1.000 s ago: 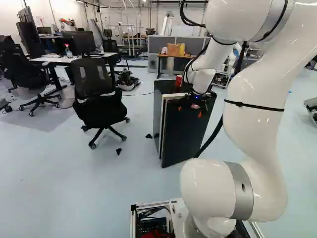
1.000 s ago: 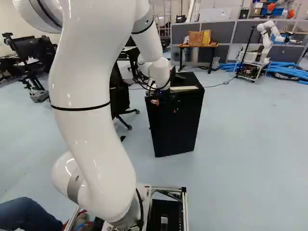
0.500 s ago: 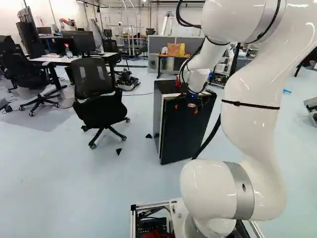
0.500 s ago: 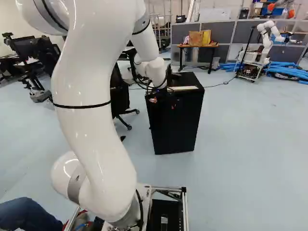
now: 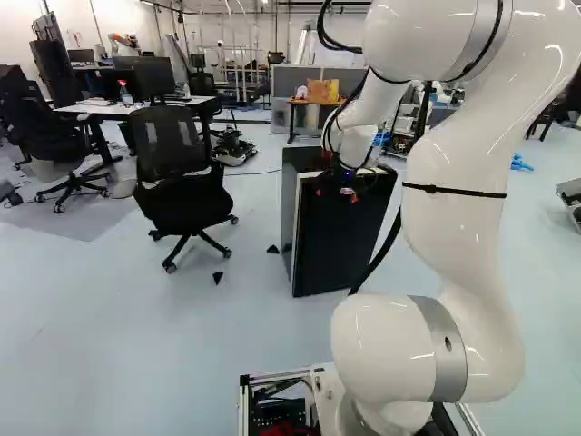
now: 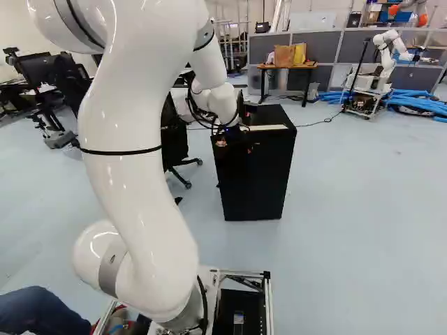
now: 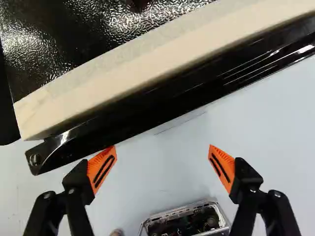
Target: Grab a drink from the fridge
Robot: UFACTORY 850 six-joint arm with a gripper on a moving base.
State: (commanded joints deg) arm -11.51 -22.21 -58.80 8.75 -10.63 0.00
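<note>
My gripper [image 5: 336,194] hangs at the upper front of the black fridge [image 5: 340,241] in the left base view, its wrist over the front edge. In the wrist view the gripper [image 7: 162,164] stands open, fingers wide apart and nothing between them. Ahead of them runs the fridge's glossy black front edge [image 7: 162,105], backed by a pale strip [image 7: 147,61] and the textured dark top [image 7: 49,44]. A dark red thing [image 7: 140,4] shows partly on that top. I cannot tell whether the door is ajar; the inside is hidden.
An office chair [image 5: 184,182] stands left of the fridge in the left base view, with small black pieces [image 5: 218,277] on the floor. A desk [image 6: 288,66] holding bags is behind. Another robot [image 6: 385,59] stands at the back right.
My arm has shifted slightly, bringing the gripper leftward along the fridge in both base views. The fridge's lower front edge has moved slightly away from my base. The red can on top has become largely hidden.
</note>
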